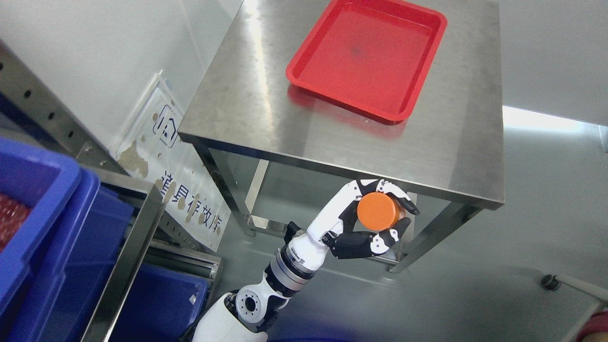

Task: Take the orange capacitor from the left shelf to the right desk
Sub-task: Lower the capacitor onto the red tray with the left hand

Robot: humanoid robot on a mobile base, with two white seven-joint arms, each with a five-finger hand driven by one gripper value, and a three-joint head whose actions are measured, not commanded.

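My left hand [402,220] comes in from the bottom edge left of the middle and is shut on the orange capacitor [377,210], a short orange cylinder with its round face toward the camera. Fingers wrap over its top and the thumb presses from below. The hand holds it in the air just in front of the near edge of the steel desk [247,95], below the tabletop's level in the picture. A red tray [304,71] lies on the far part of the desk and holds nothing.
Blue bins [47,228] sit on the steel shelf [128,256] at the left. A white sign with Chinese print [175,156] leans against the wall between shelf and desk. A caster [551,282] shows on the grey floor at lower right.
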